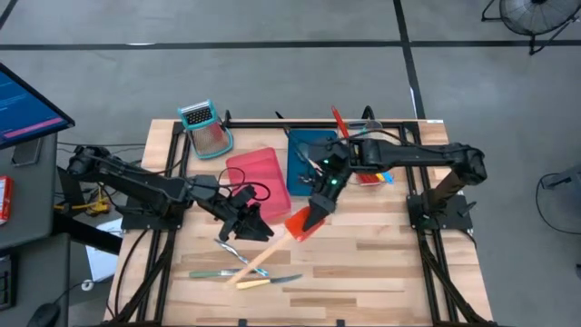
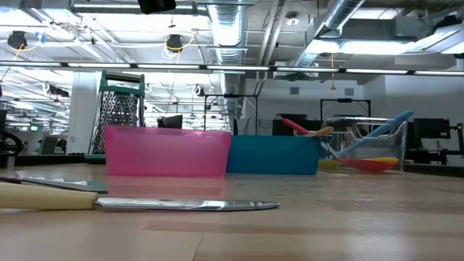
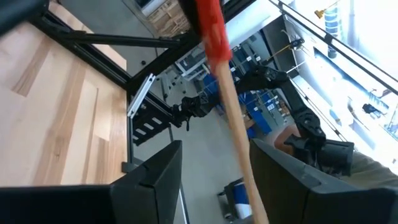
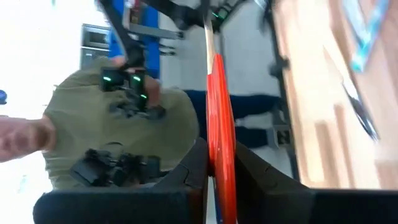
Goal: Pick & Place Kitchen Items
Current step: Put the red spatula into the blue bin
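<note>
Near the tabletop's (image 1: 381,245) middle, just front of the pink tray (image 1: 263,177): right gripper (image 1: 316,216), fingers (image 4: 186,174) narrow and clamped on the red blade of the spatula (image 1: 272,250). Blade edge-on between those fingers in the right wrist view (image 4: 221,124). Wooden handle slanting from there toward the front left corner. Cannot tell whether its end touches the wood.

Just left of the blade, over the same handle: left gripper (image 1: 254,227), fingers (image 3: 155,180) wide apart. Handle (image 3: 233,118) passing between them in the left wrist view, close to one finger, well apart from the other, not squeezed.

Along the front edge, flat on the wood: green knife (image 1: 211,272) toward the left, yellow knife (image 1: 263,282) beside it and nearer the middle, blade (image 2: 188,205) pointing right. Spatula handle end between the two. Just below the left gripper, one more slim metal utensil (image 1: 232,247), kind not clear.

Toward the back edge, side by side from left to right: pink tray, blue tray (image 1: 304,154), clear tray (image 1: 374,127). Spoons (image 1: 368,177) in the clear tray, red, yellow and blue, one long red handle sticking out past the back edge.

At the back left corner, left of the pink tray: grater (image 1: 207,127), standing upright in the low view (image 2: 119,109).

Beyond the tabletop, in the right wrist view: person (image 4: 124,124) in an olive top.
</note>
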Available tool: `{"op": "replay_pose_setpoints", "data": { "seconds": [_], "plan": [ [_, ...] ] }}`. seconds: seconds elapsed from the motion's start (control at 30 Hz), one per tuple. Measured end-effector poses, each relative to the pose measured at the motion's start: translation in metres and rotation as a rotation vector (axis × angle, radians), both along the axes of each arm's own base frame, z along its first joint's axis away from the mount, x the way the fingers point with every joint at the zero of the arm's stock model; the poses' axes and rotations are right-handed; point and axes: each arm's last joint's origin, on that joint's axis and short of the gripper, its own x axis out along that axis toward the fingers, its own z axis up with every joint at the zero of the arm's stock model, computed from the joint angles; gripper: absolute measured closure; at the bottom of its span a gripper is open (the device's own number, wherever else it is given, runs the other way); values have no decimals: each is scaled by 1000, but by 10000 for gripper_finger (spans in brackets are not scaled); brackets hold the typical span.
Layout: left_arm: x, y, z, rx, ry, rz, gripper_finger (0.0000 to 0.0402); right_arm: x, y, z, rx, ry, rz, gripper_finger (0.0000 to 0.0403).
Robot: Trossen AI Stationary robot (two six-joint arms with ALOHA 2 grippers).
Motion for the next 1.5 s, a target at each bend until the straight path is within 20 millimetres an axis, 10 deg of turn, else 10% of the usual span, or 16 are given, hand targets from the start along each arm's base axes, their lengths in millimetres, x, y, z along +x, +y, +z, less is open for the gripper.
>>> {"op": "replay_pose_setpoints", "data": {
  "seconds": [0.67,1.07,1.5],
  "plan": [
    [-1,-2,-1,-2,13,-62,234,15,-30,-12,8,-14,-73,363],
    [-1,-1,-3,-19,38,-62,386,15,-24,-10,28,-19,-50,363],
    [-1,-1,-2,-16,28,-63,401,14,-13,-5,66,-43,19,318]
  ]
}}
